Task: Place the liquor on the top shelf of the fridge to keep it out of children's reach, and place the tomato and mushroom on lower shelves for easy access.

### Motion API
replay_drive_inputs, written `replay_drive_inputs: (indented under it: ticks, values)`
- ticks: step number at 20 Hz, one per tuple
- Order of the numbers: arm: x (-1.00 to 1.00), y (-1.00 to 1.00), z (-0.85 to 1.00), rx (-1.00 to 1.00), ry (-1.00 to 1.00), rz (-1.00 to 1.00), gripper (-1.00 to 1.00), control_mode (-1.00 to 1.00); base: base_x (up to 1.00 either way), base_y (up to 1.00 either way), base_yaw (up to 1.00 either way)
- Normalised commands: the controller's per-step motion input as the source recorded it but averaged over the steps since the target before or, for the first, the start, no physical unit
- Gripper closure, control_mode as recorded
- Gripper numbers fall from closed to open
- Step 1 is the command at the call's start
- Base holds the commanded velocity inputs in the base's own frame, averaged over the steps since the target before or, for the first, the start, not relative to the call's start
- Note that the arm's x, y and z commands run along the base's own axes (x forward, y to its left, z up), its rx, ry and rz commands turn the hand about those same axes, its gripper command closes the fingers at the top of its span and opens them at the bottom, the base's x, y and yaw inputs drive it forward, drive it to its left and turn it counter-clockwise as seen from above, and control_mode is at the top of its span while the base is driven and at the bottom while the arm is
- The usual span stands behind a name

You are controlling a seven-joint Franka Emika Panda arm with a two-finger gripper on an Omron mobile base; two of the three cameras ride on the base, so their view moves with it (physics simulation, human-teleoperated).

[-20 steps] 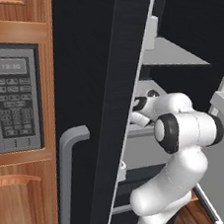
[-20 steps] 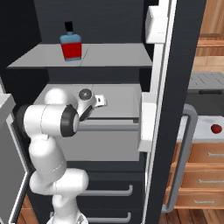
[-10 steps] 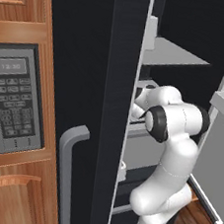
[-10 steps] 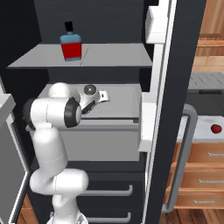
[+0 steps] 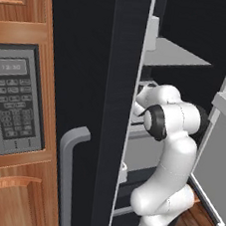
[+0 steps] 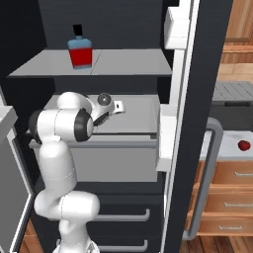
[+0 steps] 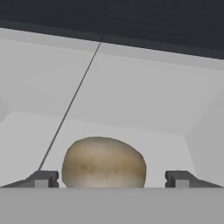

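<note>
Here the mottled beige mushroom point(image 7: 104, 162) sits between the released jaws on pale grey shelf point(image 7: 144, 109)

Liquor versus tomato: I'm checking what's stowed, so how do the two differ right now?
The liquor stands upright on the top shelf inside the fridge; the tomato sits outside it on the counter. The liquor is larger, with a blue shoulder and black cap; the tomato is a small ball. Both are red.
</note>
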Motion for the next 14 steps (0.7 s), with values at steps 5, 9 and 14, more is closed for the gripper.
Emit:
replay_drive_inputs:
  ticks: [5, 9, 14]
  values:
    - [-0.50, 0.02, 0.06, 0.00, 0.00, 0.00, -1.00, -1.00, 0.00, 0.00, 0.00]
    - [-0.79, -0.12, 0.32, 0.00, 0.00, -0.02, -1.00, -1.00, 0.00, 0.00, 0.00]
    - [-0.93, -0.30, 0.71, 0.00, 0.03, -0.03, -1.00, -1.00, 0.00, 0.00, 0.00]
